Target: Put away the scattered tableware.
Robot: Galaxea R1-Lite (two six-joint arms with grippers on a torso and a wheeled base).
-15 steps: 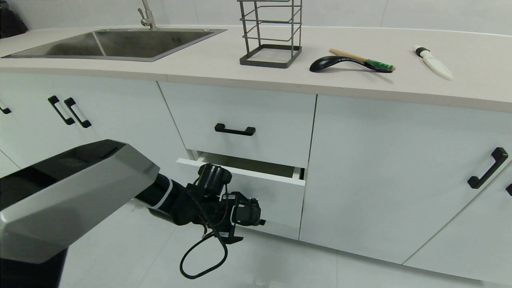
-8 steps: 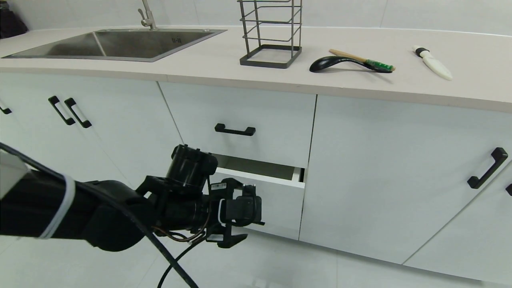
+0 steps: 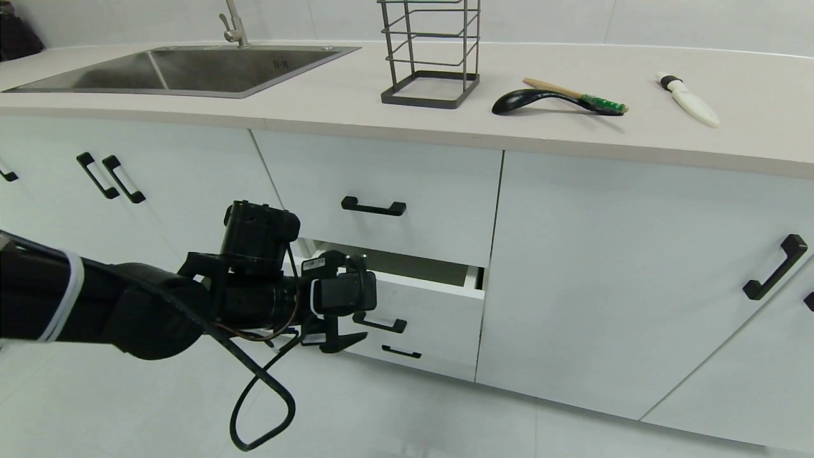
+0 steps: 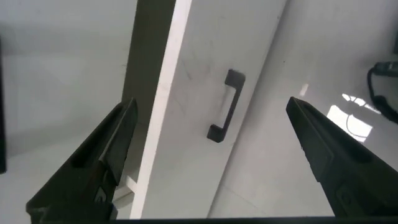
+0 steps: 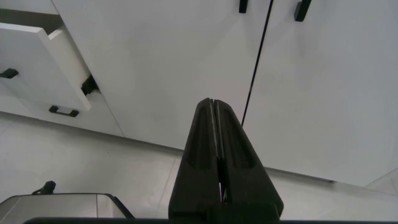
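On the counter lie a black spoon [image 3: 533,99], a wooden-handled brush with a green band [image 3: 575,95] resting across it, and a white knife with a black collar [image 3: 689,100]. Below the counter the second drawer [image 3: 435,315] stands partly pulled out. My left gripper [image 3: 353,302] hovers open just in front of the drawer's left side, clear of its black handle [image 3: 380,324]. In the left wrist view the left gripper [image 4: 210,109] frames that handle [image 4: 224,115] from a distance with nothing held. My right gripper [image 5: 213,106] is shut and empty, low before the cabinet doors.
A dark wire rack [image 3: 432,54] stands on the counter left of the spoon, and a steel sink [image 3: 184,67] lies at the far left. Closed cabinet doors with black handles [image 3: 776,267] flank the drawers. A black cable [image 3: 261,407] loops under the left arm.
My left gripper has drawn up and to the left, off the drawer's handle, which now shows uncovered. The drawer stays about as far out as before.
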